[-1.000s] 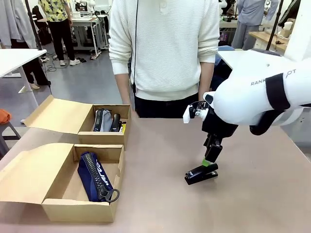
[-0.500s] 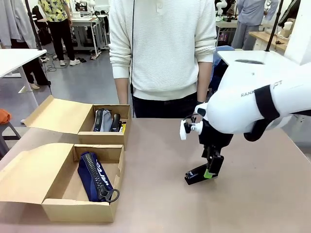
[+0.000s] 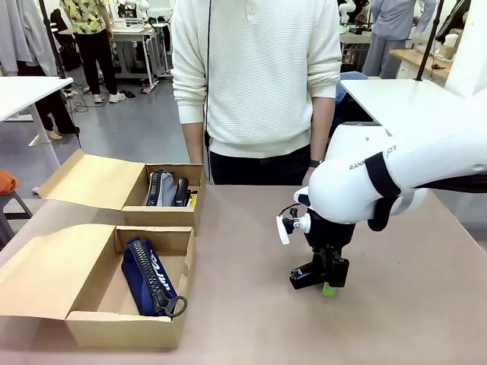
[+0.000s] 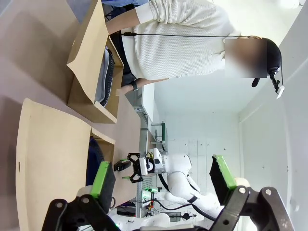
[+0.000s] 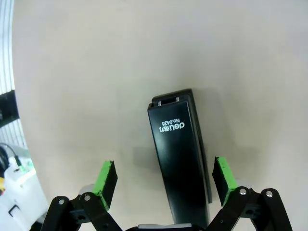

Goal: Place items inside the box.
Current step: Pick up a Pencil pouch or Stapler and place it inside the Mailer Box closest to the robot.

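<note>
Jaws of the right gripper [image 5: 166, 190] stand spread wide, a green pad on either side of the black stapler [image 5: 179, 159] with neither squeezing it; the left gripper [image 4: 162, 175] is spread too, around nothing. Slim and glossy, with white "deli No.0425" print near its far end, the stapler lies flat on the table [image 3: 411, 319], well right of the near cardboard box [image 3: 125, 331]. Its long axis runs straight out between the pads, roughly left-to-right in the front view.

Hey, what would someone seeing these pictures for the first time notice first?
The right gripper, open, straddles a black stapler on the table, right of middle, under its bulky white arm. At the left stand two open cardboard boxes, the nearer box holding a navy pouch.
</note>
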Robot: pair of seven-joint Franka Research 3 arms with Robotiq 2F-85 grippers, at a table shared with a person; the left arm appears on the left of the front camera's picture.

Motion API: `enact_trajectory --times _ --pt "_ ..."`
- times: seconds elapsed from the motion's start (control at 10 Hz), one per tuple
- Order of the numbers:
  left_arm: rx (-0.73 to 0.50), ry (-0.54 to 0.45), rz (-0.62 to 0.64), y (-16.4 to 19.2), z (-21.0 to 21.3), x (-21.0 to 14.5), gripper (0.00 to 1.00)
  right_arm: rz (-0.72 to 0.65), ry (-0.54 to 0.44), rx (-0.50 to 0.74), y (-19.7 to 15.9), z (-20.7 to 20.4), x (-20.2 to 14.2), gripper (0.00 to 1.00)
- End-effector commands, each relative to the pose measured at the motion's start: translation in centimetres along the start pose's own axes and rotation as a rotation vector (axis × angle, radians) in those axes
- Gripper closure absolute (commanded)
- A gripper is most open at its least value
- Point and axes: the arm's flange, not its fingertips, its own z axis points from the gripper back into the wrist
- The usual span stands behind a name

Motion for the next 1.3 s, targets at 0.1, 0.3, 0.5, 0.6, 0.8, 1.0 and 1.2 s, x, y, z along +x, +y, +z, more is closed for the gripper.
enact_trajectory --times 0.1,0.3,0.5,0.6,0.8,1.0,1.2 --pt "-0.017 0.0 -0.017 -0.05 0.09 -0.14 0.0 0.012 0.02 -0.004 -0.05 1.67 -0.54 0.0" --pt "-0.017 0.0 -0.017 -0.05 0.09 -0.14 0.0 0.02 0.026 0.001 0.19 1.81 -0.47 0.55" --pt "-0.017 0.0 -0.017 -0.05 0.09 -0.14 0.0 0.008 0.029 0.003 0.25 1.84 -0.5 1.0" --pt "-0.017 0.0 -0.017 -0.05 0.09 -0.14 0.0 0.005 0.031 0.003 0.26 1.84 -0.47 1.0" --pt "-0.017 0.0 -0.017 -0.05 0.09 -0.14 0.0 -0.001 0.037 0.0 0.28 1.9 -0.48 0.93" --pt "-0.017 0.0 -0.017 -0.05 0.09 -0.14 0.0 -0.038 0.054 -0.003 0.21 1.86 -0.6 1.0" --pt "-0.017 0.0 -0.017 -0.05 0.09 -0.14 0.0 -0.067 0.058 -0.02 0.47 2.2 -0.4 1.0"
